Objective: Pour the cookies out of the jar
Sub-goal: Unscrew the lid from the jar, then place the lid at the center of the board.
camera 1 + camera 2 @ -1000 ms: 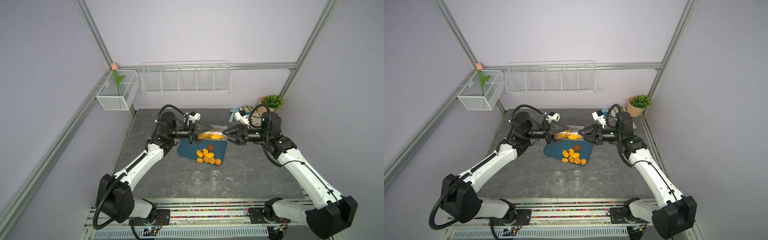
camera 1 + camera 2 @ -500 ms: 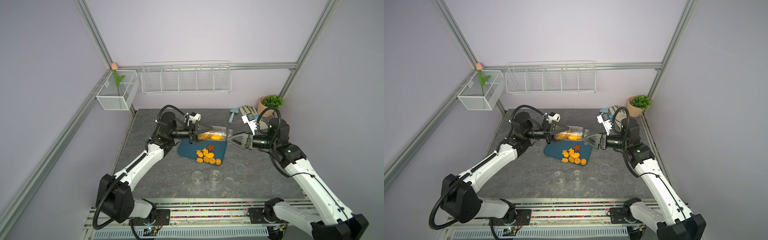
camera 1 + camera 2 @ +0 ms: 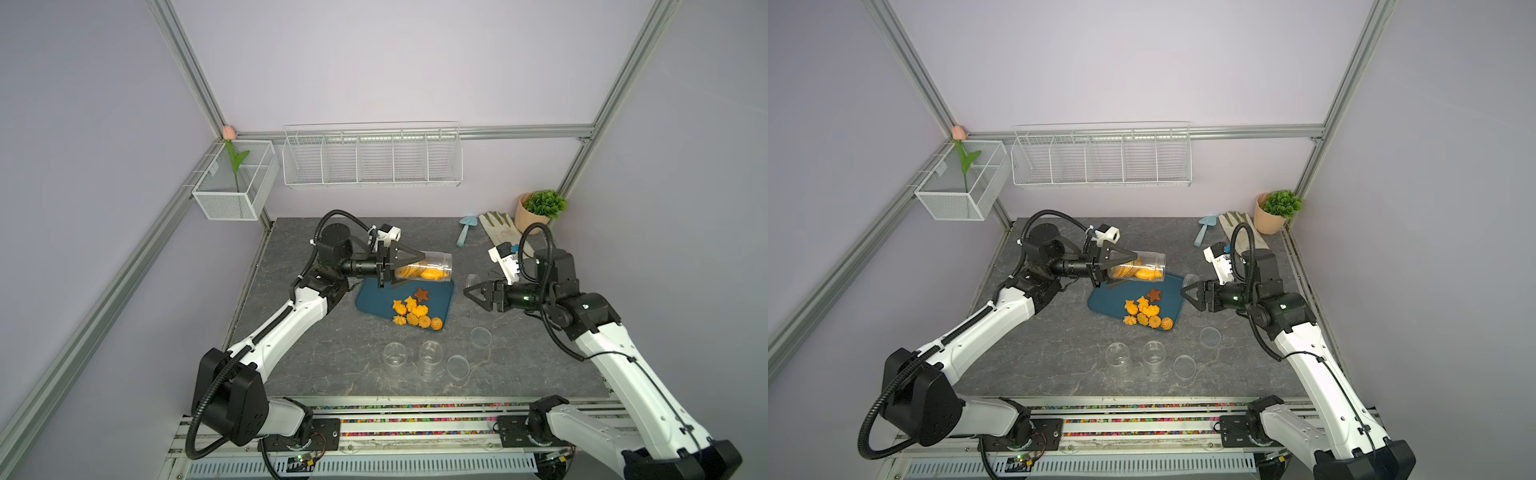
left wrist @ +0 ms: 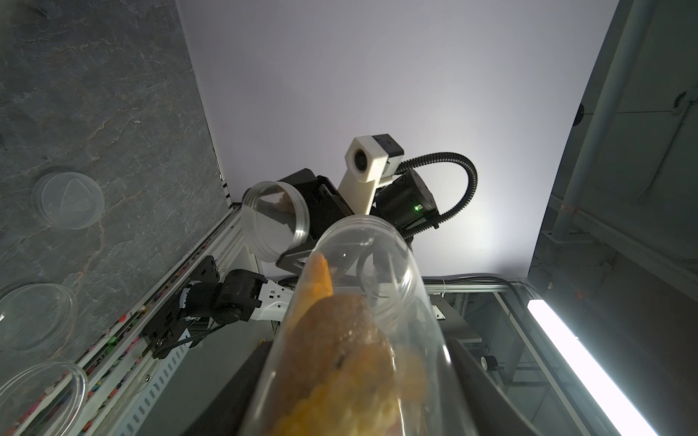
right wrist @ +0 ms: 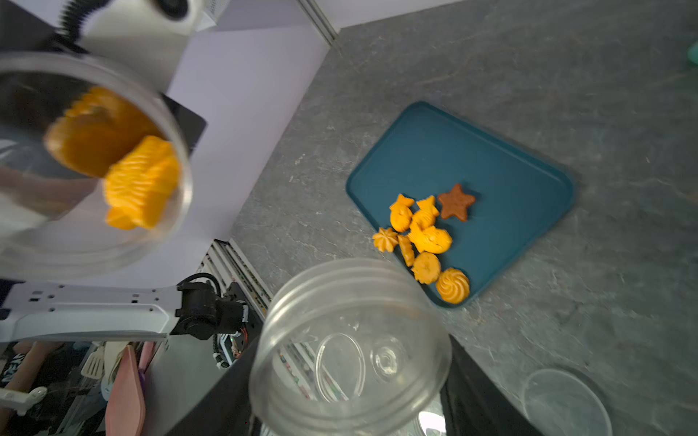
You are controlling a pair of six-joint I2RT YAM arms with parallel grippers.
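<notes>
Your left gripper [image 3: 417,268] is clamped on the jar [image 3: 440,266], which lies on its side in the air above the far edge of the blue tray [image 3: 374,301], mouth toward the right arm. Some cookies [image 3: 424,273] sit inside it; the other cookies [image 3: 415,313], with 1 brown star [image 3: 422,294], lie heaped on the tray's near right part. Your right gripper [image 3: 471,289] grips a clear lid [image 3: 471,279], just right of the tray and apart from the jar.

On the grey stone-look table [image 3: 332,353], near the front, stand 2 empty clear jars [image 3: 394,357] beside 2 loose lids [image 3: 458,368]. At the back right are a glove [image 3: 498,228], a blue scoop [image 3: 464,230] and a potted plant [image 3: 540,208]. On the lilac walls hang a wire rack [image 3: 372,160] and a mesh basket [image 3: 232,187] holding a tulip [image 3: 229,133].
</notes>
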